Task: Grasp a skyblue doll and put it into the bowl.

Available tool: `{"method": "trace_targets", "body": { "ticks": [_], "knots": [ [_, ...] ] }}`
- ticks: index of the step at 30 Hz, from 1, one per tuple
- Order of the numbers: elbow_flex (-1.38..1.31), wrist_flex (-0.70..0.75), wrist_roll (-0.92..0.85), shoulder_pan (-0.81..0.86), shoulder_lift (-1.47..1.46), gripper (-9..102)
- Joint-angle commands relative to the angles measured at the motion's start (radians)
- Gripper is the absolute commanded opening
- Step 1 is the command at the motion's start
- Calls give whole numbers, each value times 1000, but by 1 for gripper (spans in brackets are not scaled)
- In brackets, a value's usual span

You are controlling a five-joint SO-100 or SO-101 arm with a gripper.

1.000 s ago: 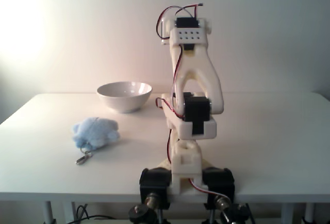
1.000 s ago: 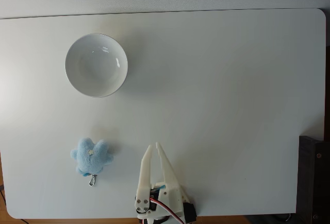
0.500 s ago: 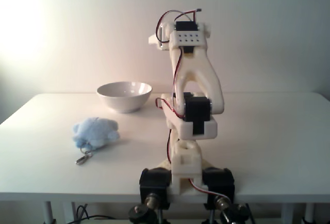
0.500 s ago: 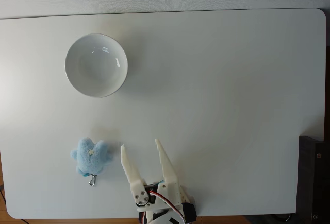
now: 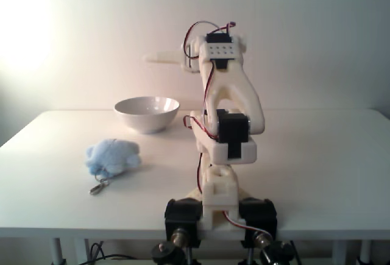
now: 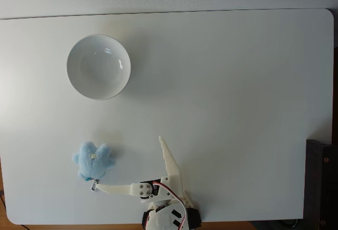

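Note:
The skyblue doll (image 6: 94, 160) lies on the white table at the lower left, its metal clasp (image 6: 94, 186) toward the front edge. From the front, the doll (image 5: 111, 157) sits left of the arm. The white bowl (image 6: 98, 67) stands empty farther back; it also shows in the front view (image 5: 147, 114). My gripper (image 6: 129, 163) is open very wide with nothing in it: one finger points toward the table's middle, the other finger (image 5: 159, 58) sticks out to the left. In the front view it is held high above the table. From above, the left fingertip overlaps the clasp.
The arm's base (image 5: 219, 210) is clamped at the table's front edge. A dark block (image 6: 320, 182) sits off the table's right side. The table's right half (image 6: 237, 92) is bare white surface.
The gripper has opened from nearly shut to very wide; its movable finger swung out to the left, toward the doll's clasp. Doll and bowl have not moved.

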Motion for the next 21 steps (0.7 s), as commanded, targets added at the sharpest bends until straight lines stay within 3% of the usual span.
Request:
{"method": "trace_targets", "body": {
  "ticks": [1,10,21],
  "knots": [
    [2,-5,-9,-34,282,94],
    [63,-17,-8,-242,281,94],
    [147,-3,-8,-324,281,94]
  ]
}}
